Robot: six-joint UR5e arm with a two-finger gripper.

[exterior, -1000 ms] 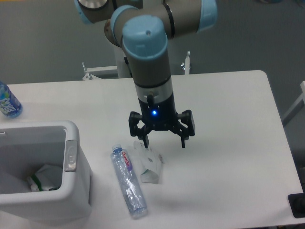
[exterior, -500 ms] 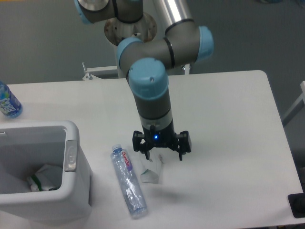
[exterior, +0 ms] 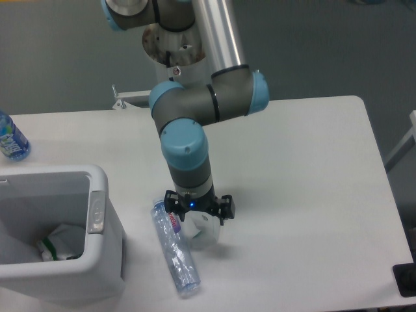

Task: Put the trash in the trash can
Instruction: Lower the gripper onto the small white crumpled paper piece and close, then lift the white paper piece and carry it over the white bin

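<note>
— Where is the bottle (exterior: 174, 249)?

— It lies flat on the surface, long and clear, with a red-lettered label near its upper end. It runs at a slant, and its lower end points toward the front edge.

— And the carton (exterior: 203, 233)?

— It is small, white and crumpled, just right of the bottle's upper half. Its top is partly hidden.

— And the bin (exterior: 97, 260)?

— Large, white, rectangular, with a thick rounded rim and a grey oval panel on its right wall. It stands left of the bottle. Some white and green trash lies inside.
</note>
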